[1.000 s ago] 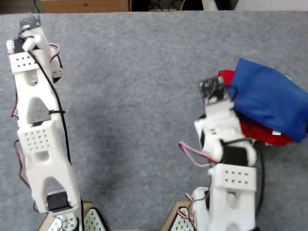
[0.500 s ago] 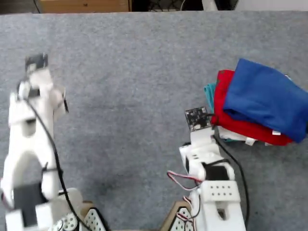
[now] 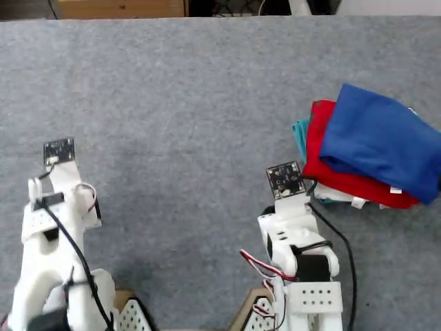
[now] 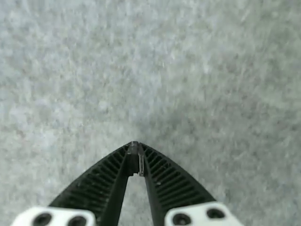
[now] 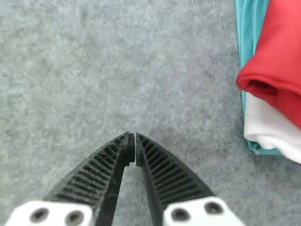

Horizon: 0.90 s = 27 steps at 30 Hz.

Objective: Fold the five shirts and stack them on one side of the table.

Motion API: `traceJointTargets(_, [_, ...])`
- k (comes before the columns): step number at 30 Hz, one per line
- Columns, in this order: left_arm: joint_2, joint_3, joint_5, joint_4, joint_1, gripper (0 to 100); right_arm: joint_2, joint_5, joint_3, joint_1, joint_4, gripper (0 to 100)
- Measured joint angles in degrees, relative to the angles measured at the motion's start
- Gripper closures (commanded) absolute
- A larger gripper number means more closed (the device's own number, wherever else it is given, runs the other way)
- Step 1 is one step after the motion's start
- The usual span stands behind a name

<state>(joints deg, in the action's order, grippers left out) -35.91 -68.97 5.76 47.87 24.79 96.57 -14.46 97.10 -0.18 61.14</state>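
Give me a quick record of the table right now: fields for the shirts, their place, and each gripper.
top: blue shirt
under it: red shirt
below: white shirt and teal shirt, edges showing
fifth shirt: cannot tell
place: one pile on the right arm's side of the table
left gripper: shut, empty, over bare table
right gripper: shut, empty, beside the pile, not touching

Table (image 3: 193,103): mottled grey, felt-like. Blue shirt (image 3: 382,145), right of frame: solid, unpatterned. Red shirt (image 3: 344,181): plain. Teal shirt (image 3: 299,134): plain strip at stack's left edge. White shirt (image 5: 268,127): plain. Left gripper (image 4: 135,151), right gripper (image 5: 131,141): black, ridged inner faces, white bases. Left arm (image 3: 52,227), right arm (image 3: 296,231): white shells, black cables.
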Motion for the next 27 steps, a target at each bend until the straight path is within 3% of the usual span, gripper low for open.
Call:
traceJointTargets(8, [-28.66, -16.53, 4.22, 0.62, 0.00, 97, 3.52, 0.00, -0.09, 1.49, 8.79, 98.5])
traceJointTargets(17, [-64.62, -27.52, 4.75, 13.98, -0.35, 97, 3.52, 0.00, -0.09, 1.49, 9.14, 98.5])
traceJointTargets(27, [-66.11, -27.43, 4.75, 13.63, -0.35, 97, 3.52, -0.09, -0.09, 1.49, 9.14, 98.5])
